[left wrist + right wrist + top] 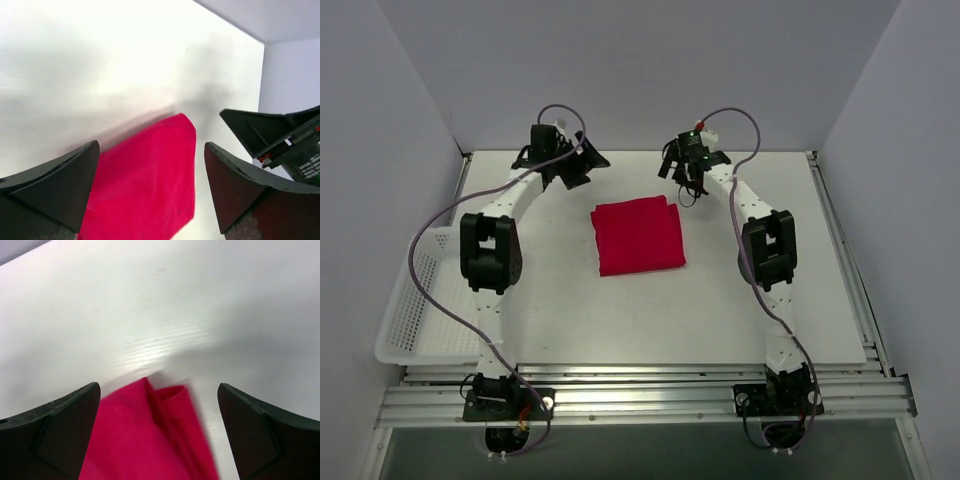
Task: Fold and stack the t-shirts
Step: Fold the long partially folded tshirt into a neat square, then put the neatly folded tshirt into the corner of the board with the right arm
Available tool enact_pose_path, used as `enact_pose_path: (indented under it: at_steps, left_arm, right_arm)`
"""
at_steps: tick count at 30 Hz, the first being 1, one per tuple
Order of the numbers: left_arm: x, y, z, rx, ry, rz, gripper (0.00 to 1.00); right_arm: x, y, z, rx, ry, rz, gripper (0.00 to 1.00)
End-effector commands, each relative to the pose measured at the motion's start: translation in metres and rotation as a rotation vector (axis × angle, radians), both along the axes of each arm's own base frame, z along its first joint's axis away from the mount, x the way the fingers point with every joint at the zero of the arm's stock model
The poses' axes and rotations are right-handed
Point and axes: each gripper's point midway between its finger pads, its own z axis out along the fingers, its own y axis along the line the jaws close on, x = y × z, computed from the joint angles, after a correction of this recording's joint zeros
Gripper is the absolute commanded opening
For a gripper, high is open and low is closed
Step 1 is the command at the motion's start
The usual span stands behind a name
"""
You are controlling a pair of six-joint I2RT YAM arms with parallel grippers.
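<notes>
We judged the t-shirt [638, 236] soft, light, graspable at corners; left gripper [151, 165] and right gripper [159, 405] stood open, empty.

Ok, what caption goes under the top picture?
Folded red t-shirt on the table, left gripper and right gripper open beyond it.

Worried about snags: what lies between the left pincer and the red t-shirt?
Nothing but bare table, seen in the top view; the open left pincer sits off the t-shirt's far-left corner.
</notes>
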Motion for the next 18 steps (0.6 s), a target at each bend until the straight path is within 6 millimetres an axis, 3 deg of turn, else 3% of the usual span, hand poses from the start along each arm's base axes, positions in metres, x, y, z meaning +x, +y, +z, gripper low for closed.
enact_pose_path:
  at_steps: [1,2,3,4,7,9,10,11,12,13,14,15,16,17,18]
  left_arm:
    - [0.013,0.033,0.018,-0.091,0.052,-0.012,0.94]
    - [0.014,0.043,0.016,-0.100,0.055,0.010,0.94]
    - [0.013,0.048,0.032,-0.111,0.024,0.018,0.94]
    - [0.012,0.052,0.037,-0.108,0.007,0.028,0.94]
    - [0.004,0.068,0.051,-0.077,-0.035,0.073,0.94]
    - [-0.005,0.072,0.059,-0.069,-0.051,0.082,0.94]
    - [-0.008,0.073,0.061,-0.062,-0.056,0.088,0.94]
    - [-0.012,0.072,0.062,-0.058,-0.062,0.090,0.94]
    - [-0.019,0.072,0.074,-0.054,-0.089,0.090,0.94]
    - [-0.026,0.073,0.060,-0.035,-0.065,0.102,0.94]
    - [-0.031,0.074,0.059,-0.025,-0.067,0.110,0.94]
    - [-0.038,0.075,0.067,-0.021,-0.088,0.118,0.94]
    - [-0.047,0.076,0.050,-0.014,-0.055,0.120,0.94]
    - [-0.050,0.077,0.049,-0.013,-0.063,0.128,0.94]
    - [-0.054,0.077,0.052,-0.017,-0.073,0.131,0.94]
  right_arm:
    - [-0.009,-0.045,0.035,-0.085,0.040,-0.055,1.00]
    - [-0.006,-0.049,0.046,-0.069,0.003,-0.064,1.00]
    - [-0.007,-0.059,0.051,-0.061,-0.015,-0.082,1.00]
    - [-0.021,-0.068,0.053,-0.060,-0.011,-0.091,1.00]
    - [-0.033,-0.086,0.061,-0.053,-0.045,-0.120,1.00]
    - [-0.051,-0.089,0.062,-0.036,-0.051,-0.117,1.00]
    - [-0.060,-0.090,0.074,-0.016,-0.073,-0.115,1.00]
    - [-0.071,-0.089,0.056,-0.003,-0.042,-0.108,1.00]
    - [-0.078,-0.087,0.052,0.015,-0.035,-0.095,1.00]
    - [-0.087,-0.081,0.058,0.051,-0.043,-0.068,1.00]
    - [-0.099,-0.080,0.040,0.064,-0.013,-0.057,1.00]
    - [-0.105,-0.077,0.036,0.088,-0.011,-0.046,1.00]
    - [-0.113,-0.071,0.037,0.124,-0.013,-0.020,1.00]
    - [-0.115,-0.065,0.035,0.159,-0.021,0.004,1.00]
    - [-0.128,-0.062,0.015,0.176,0.019,0.018,1.00]
